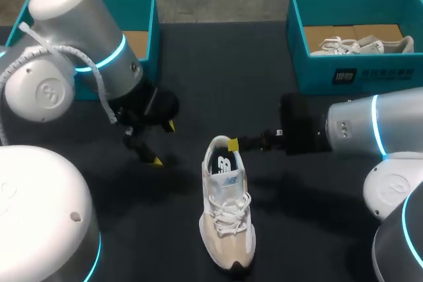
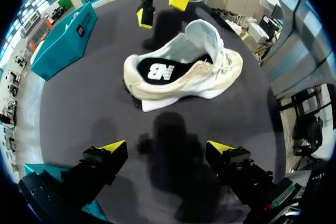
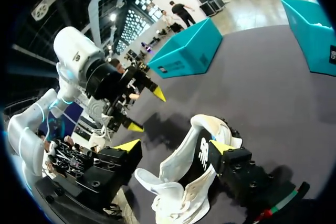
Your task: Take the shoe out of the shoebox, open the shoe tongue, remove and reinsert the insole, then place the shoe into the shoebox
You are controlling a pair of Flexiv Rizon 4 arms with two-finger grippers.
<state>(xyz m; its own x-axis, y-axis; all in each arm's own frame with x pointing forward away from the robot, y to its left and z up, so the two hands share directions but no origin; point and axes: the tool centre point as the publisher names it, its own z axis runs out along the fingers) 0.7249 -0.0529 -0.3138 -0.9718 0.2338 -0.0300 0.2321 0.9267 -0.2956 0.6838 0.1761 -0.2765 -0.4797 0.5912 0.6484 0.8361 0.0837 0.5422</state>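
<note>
The heel of the shoe is below the open, ungripping right claw. The left claw is held wide, empty. Removal of the insole is judged next: its edge must be pinched.

— Light?
— Overhead, even. The dark table takes it dully; the white shoe reads bright.
— Shadows?
— Soft, spread beneath shoe and left gripper. Cyan rings glow on left arm and right arm.

Black table, another pale laced shoe near its far right corner.
</note>
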